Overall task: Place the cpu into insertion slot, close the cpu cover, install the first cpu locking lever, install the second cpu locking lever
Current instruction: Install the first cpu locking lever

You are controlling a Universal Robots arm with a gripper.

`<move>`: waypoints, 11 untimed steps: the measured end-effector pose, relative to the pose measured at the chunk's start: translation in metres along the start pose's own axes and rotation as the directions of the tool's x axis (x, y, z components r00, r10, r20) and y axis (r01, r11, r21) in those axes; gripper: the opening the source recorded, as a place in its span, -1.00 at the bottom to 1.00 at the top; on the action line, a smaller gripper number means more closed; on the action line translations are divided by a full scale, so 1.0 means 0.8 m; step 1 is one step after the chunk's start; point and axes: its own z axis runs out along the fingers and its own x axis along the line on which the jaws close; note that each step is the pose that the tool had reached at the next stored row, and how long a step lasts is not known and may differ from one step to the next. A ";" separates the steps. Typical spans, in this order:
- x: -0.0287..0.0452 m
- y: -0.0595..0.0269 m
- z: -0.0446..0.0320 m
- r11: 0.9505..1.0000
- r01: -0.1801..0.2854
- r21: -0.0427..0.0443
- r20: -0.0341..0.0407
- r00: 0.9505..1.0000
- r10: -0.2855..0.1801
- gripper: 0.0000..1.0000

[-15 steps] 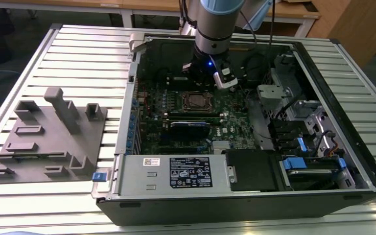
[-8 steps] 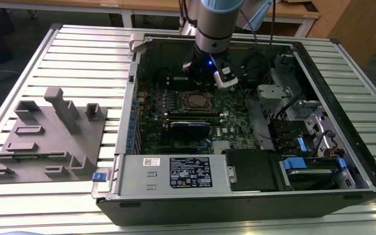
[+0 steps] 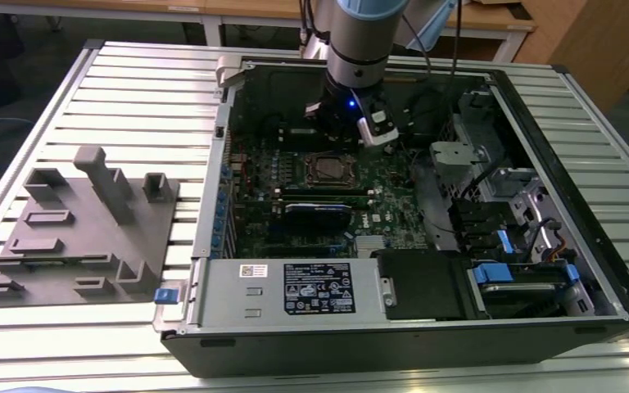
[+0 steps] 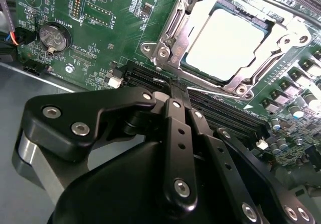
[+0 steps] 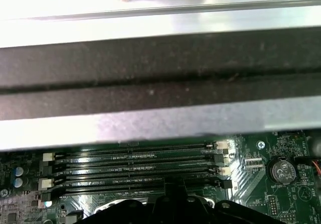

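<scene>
We've got the cpu [image 4: 225, 38] seated in the insertion slot [image 3: 329, 169], and the cpu cover [image 4: 173, 38] looks down around it. Whether it's locked down, we can't tell. The gripper [image 4: 173, 86] sits over the memory slots [image 5: 135, 166] just beside the socket, fingers pinched together on nothing.

Slatted metal table [image 3: 128, 90]: open computer case [image 3: 402, 344] beside grey fixture block [image 3: 74, 237].
</scene>
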 end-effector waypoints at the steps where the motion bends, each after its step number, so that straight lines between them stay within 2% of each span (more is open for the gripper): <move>1: 0.0000 0.000 0.0000 1.000 -0.006 0.000 0.001 1.000 0.006 -0.79; 11: 0.0004 0.003 0.0013 0.997 -0.073 0.000 0.015 0.997 0.073 -0.79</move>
